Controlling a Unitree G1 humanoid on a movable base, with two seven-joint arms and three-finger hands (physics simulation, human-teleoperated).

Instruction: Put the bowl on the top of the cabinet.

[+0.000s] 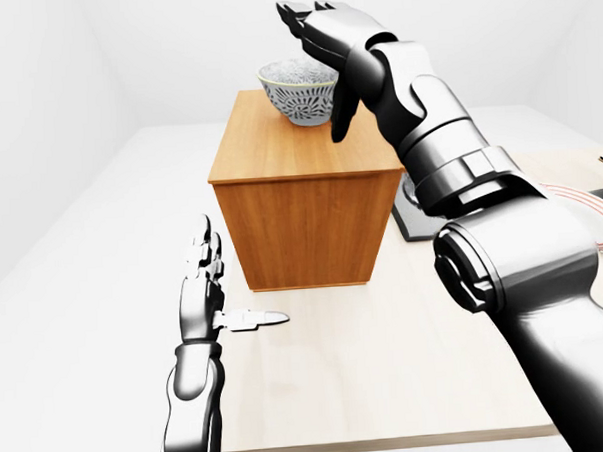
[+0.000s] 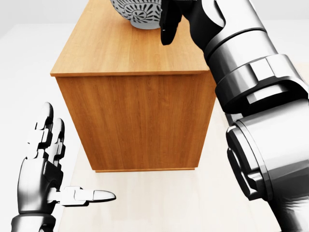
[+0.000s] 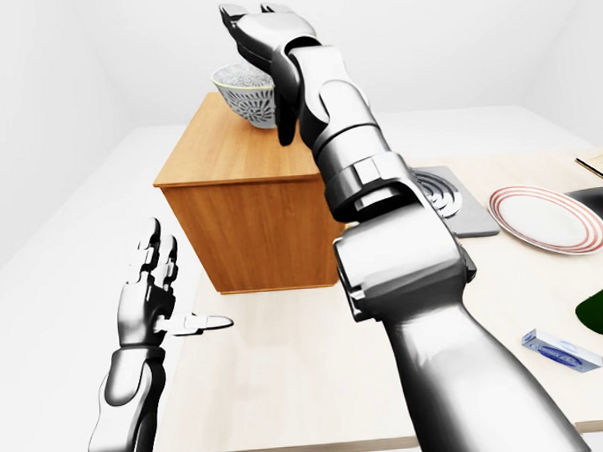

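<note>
Bowl (image 1: 299, 91) sits atop the cabinet (image 1: 305, 201), upper centre of the left-eye view; the spread right hand (image 1: 325, 30) just beside could knock it. Left hand (image 1: 202, 280) hangs spread.

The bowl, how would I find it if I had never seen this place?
Look for the big wooden cabinet standing on the pale table. On its flat top, toward the far edge, sits the bowl, right beside the right robot hand, whose fingers are spread open. It is the only round dish up there, white with a dark lacy pattern.
</note>
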